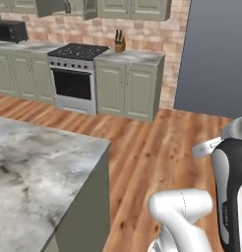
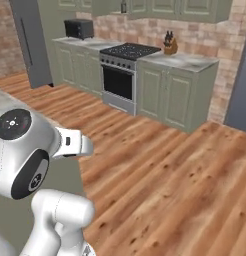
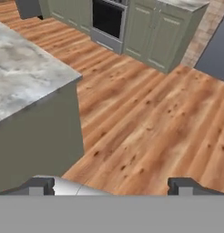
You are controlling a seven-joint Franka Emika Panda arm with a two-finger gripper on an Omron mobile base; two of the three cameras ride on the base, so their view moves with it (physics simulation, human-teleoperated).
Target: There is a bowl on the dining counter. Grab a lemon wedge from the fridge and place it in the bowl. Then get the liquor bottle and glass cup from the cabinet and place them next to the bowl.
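My gripper [image 3: 114,186] is open, its two dark fingertips [image 3: 41,185] far apart with nothing between them. It hangs over the wooden floor just off the corner of the dining counter [image 3: 27,77], whose marble top also fills the lower left of the left base view [image 1: 39,172]. The grey fridge [image 2: 30,42] stands at the far left of the room. The wall cabinet [image 1: 89,9] has its doors open, and a small dark bottle shape, probably the liquor bottle [image 2: 123,6], stands inside. The bowl, lemon wedge and glass cup are out of view.
A stove [image 1: 76,74] sits between green base cabinets [image 1: 125,88] along the brick back wall. A knife block [image 1: 119,43] is on the worktop right of it, and a black oven box [image 2: 78,28] is to the left. Wide wooden floor [image 2: 170,170] lies between counter and stove.
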